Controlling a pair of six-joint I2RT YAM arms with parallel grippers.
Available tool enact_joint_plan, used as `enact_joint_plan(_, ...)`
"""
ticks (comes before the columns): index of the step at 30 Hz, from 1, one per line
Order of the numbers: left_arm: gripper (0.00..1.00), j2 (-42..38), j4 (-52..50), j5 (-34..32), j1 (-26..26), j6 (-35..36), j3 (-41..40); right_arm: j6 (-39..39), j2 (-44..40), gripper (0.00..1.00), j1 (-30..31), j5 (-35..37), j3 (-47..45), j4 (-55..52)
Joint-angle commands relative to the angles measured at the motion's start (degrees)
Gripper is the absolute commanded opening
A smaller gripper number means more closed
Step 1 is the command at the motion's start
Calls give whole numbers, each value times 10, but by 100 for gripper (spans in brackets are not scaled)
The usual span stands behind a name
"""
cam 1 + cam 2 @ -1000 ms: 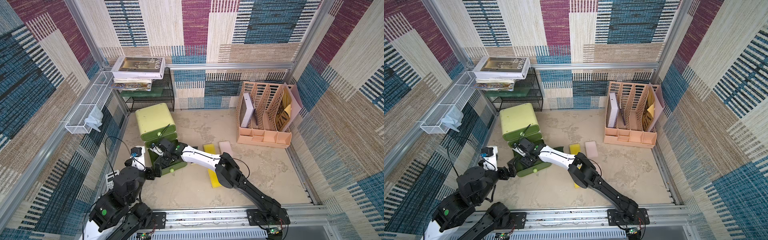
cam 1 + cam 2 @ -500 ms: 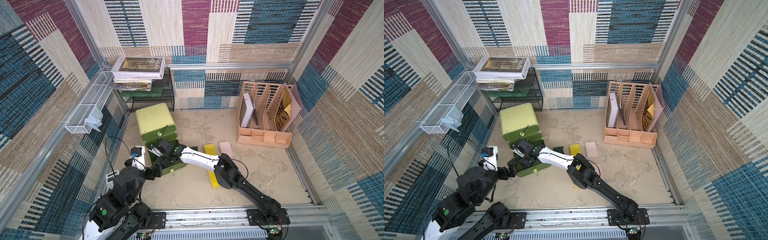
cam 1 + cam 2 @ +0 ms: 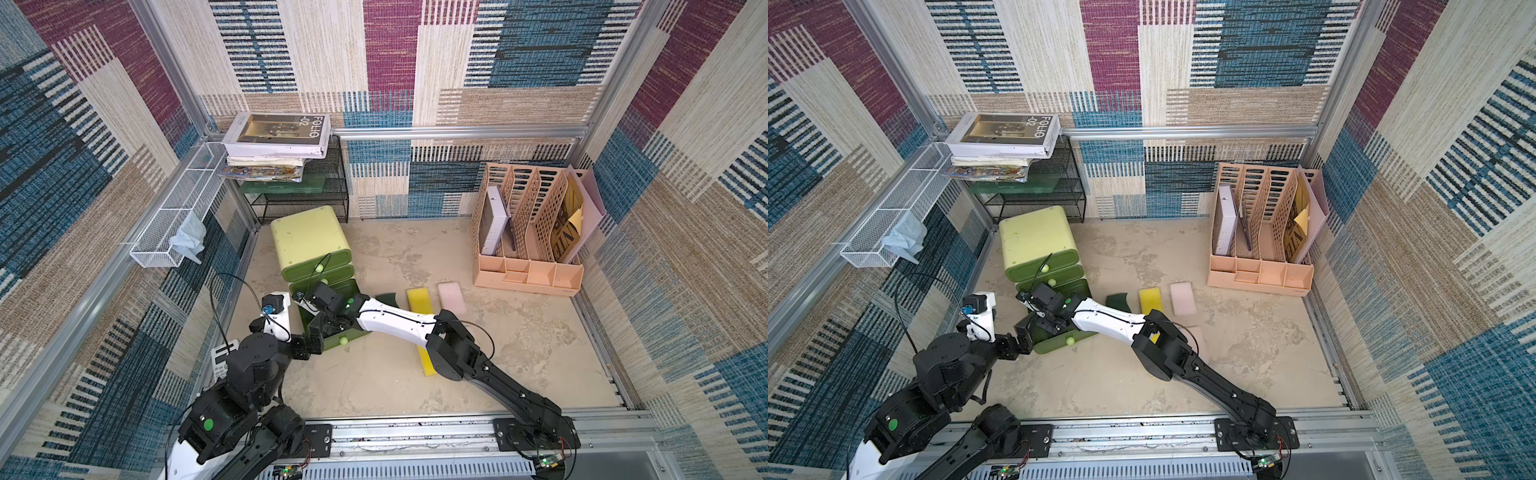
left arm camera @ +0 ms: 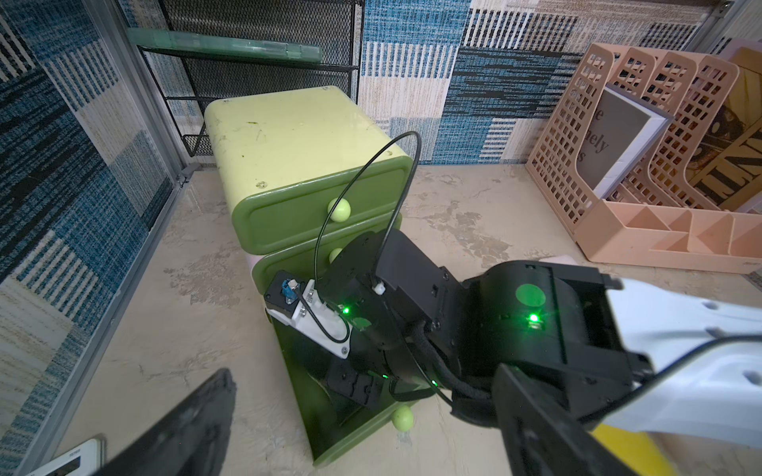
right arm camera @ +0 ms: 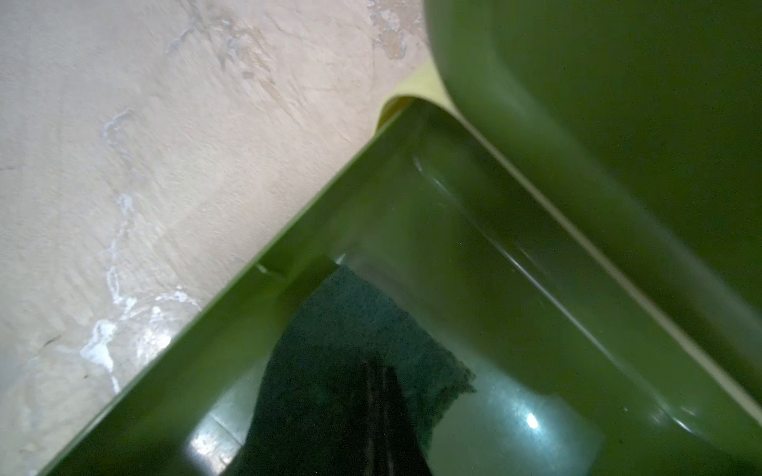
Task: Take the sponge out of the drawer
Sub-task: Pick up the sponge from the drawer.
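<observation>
The green drawer unit [image 3: 309, 239] stands at the left, and its bottom drawer [image 3: 357, 332] is pulled out over the floor. My right gripper [image 3: 321, 328] reaches down into that drawer. In the right wrist view its dark fingers [image 5: 377, 412] are pressed together on a dark green sponge [image 5: 350, 321] that lies on the drawer floor by the side wall [image 5: 288, 288]. In both top views the sponge is hidden by the arm. My left gripper [image 3: 309, 344] hangs open just off the drawer's front corner. In the left wrist view my left gripper [image 4: 371, 432] holds nothing.
On the floor right of the drawer lie a dark green pad [image 3: 385, 300], a yellow sponge [image 3: 419, 300] and a pink sponge [image 3: 451, 297]. A peach desk organiser [image 3: 528, 274] stands back right. A black mesh rack [image 3: 299, 195] with books and a white wire basket [image 3: 174, 220] are back left.
My right gripper has gone from partly open to shut inside the drawer, after shifting slightly left. The left arm has not moved.
</observation>
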Motion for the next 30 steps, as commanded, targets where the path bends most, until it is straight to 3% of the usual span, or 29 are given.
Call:
enact_joint_plan(1,100,0,15,-5,1,1,0,9,1,0,-1,24,-2,-30)
enact_joint_plan(20,100,-3,14,-7,1,1,0,38,-79,0,1,32,-58,34)
enact_joint_plan(25,100,-4,14,-7,0,1,0,45,-83,23,1,35,-58,12)
enact_joint_plan(30,100,-4,14,-6,0,0,0,50,-76,38,1,31,-59,-6)
